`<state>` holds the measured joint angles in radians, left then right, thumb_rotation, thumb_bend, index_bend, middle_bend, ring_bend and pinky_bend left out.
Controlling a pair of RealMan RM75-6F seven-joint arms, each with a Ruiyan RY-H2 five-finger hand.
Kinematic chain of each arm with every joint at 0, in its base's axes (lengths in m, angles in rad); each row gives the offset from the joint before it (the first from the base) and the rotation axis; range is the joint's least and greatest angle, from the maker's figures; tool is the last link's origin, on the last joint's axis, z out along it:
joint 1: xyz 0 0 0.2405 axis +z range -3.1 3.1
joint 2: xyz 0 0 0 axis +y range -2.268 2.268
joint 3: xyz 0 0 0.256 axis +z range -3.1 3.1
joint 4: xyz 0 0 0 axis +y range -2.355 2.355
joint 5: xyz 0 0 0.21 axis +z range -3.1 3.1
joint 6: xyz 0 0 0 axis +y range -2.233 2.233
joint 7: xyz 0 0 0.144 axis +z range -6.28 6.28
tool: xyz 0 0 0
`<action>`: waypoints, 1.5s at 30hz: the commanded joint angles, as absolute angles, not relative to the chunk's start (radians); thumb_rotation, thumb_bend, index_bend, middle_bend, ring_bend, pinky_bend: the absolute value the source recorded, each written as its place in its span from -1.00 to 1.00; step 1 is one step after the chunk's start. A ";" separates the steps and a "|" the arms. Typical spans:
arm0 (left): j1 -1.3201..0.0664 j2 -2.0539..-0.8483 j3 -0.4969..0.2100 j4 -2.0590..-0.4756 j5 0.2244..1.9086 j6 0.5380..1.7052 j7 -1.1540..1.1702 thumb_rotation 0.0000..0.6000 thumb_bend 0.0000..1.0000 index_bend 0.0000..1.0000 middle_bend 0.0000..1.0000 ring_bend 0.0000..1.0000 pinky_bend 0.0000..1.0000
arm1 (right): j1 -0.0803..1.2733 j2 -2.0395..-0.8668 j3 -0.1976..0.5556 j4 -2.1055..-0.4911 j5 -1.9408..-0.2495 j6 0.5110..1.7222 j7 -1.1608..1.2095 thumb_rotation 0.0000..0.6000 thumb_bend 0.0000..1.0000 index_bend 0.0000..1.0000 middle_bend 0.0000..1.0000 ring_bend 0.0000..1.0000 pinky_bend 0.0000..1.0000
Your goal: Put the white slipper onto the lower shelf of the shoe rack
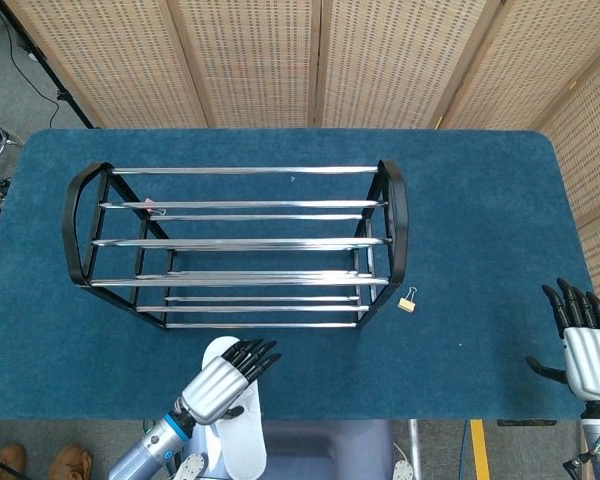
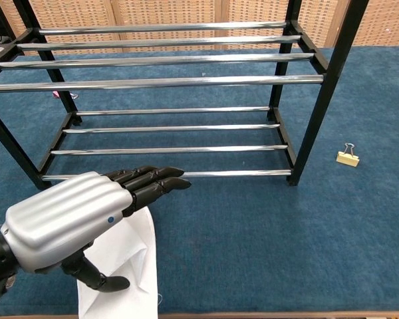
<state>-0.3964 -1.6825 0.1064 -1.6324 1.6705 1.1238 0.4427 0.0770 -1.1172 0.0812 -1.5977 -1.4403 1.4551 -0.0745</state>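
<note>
One binder clip (image 1: 408, 302) beside the shoe rack (image 1: 235, 245); both robot hands released, left robot hand (image 2: 73, 219) over the white slipper (image 2: 123, 266).

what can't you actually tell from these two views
- White slipper: the left hand covers much of it in both views and the chest view's bottom edge cuts it off, so whether the hand grips it is unclear.
- Right hand: only in the head view, at the frame's right edge, fingers apart.
- Binder clip: too small for detail.
- Shoe rack: top cropped in the chest view.
</note>
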 commanded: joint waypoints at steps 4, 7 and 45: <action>-0.395 -1.680 0.103 -1.622 1.657 1.127 0.445 1.00 -0.95 -1.00 -1.00 -0.96 -0.65 | 0.076 -1.117 0.082 -1.598 -1.439 1.457 -0.075 1.00 -1.00 -1.00 -1.00 -1.00 -1.00; -0.395 -1.683 0.102 -1.617 1.657 1.129 0.443 1.00 -0.95 -1.00 -1.00 -0.93 -0.62 | 0.076 -1.117 0.082 -1.598 -1.439 1.456 -0.074 1.00 -1.00 -1.00 -1.00 -1.00 -1.00; -0.401 -1.682 0.129 -1.492 1.775 1.225 0.373 1.00 0.01 0.41 0.04 -0.06 0.14 | 0.075 -1.115 0.083 -1.600 -1.434 1.454 -0.069 1.00 -1.00 -1.00 -1.00 -1.00 -1.00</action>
